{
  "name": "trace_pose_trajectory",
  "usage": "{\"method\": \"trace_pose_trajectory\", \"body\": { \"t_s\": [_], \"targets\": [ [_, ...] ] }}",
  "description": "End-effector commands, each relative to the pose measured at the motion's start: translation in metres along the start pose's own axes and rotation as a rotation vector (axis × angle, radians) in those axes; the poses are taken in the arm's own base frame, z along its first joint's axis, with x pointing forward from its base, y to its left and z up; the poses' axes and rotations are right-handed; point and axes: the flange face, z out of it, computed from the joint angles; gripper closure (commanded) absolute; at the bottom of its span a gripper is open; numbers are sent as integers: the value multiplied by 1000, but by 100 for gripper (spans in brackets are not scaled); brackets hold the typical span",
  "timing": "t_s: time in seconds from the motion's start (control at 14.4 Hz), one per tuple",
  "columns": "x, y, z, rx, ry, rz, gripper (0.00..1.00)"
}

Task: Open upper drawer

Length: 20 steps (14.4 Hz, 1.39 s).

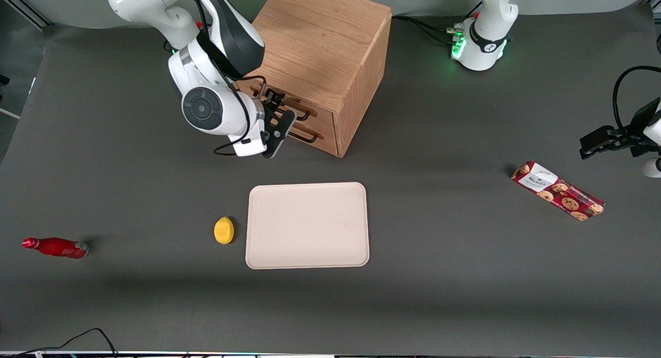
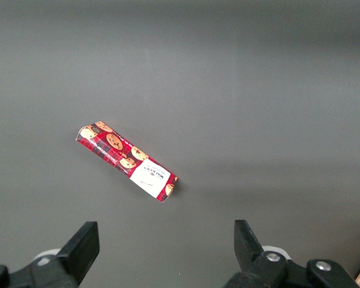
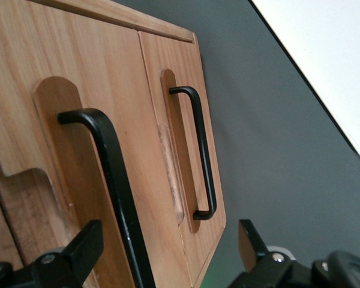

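In the front view the oak cabinet [image 1: 323, 53] stands on the desk [image 1: 439, 275] at the working arm's base, farther from the camera than the beige tray [image 1: 308, 225], its two drawer fronts turned toward the tray. The right arm reaches down in front of it, wrist bent so the claw [image 1: 273, 104] sits right at the upper drawer [image 1: 289, 106], whose dark wire handle runs level along the drawer front, above the lower drawer's handle [image 1: 304, 136]. A yellow lemon-like object [image 1: 224, 230] lies just beside the tray; a red bottle [image 1: 56, 247] lies toward the working arm's end of the desk. The left wrist view shows only a cookie packet [image 2: 127, 162] on the desk. In the right wrist view the upper drawer's handle [image 3: 111, 174] passes between the claw's [image 3: 171, 255] spread fingers [image 3: 87, 246], which stand wide and grip nothing; the drawer looks closed. The pull would need to run straight out from the drawer front.
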Motion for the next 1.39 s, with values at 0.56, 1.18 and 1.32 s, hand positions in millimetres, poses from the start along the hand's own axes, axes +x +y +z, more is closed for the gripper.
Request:
{"method": "trace_pose_trajectory", "body": {
  "t_s": [0.56, 1.18, 1.32],
  "targets": [
    [6, 12, 27, 17, 29, -22, 0],
    [9, 23, 31, 11, 32, -10, 0],
    [9, 32, 33, 12, 31, 4, 0]
  ]
}}
